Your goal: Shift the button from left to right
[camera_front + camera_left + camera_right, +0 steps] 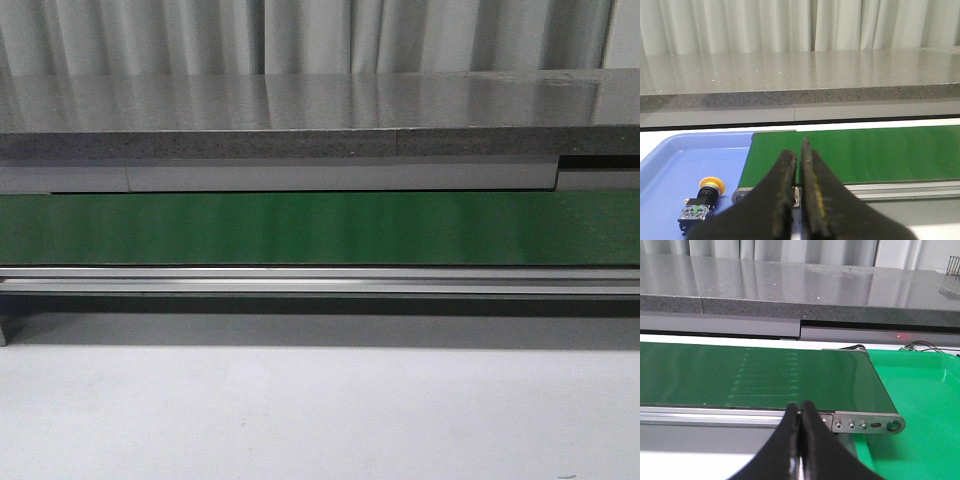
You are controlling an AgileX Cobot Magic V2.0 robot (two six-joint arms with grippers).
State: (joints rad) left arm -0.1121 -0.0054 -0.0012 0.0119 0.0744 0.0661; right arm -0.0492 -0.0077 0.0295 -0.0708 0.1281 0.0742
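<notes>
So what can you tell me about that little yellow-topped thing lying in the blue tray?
The button has a round orange-yellow cap, seemingly plastic, on a black neck and boxy body with a pale face bearing small green marks. It lies tipped over on the floor of the blue tray, cap pointing away from the camera, beside the green conveyor belt. Nothing grips it.

Soft, even indoor light fills all three views, with pale reflections streaking the polished stone counter (320,100). The green belt (320,228) looks slightly smeared, and a dark shadow band runs beneath its rail.
</notes>
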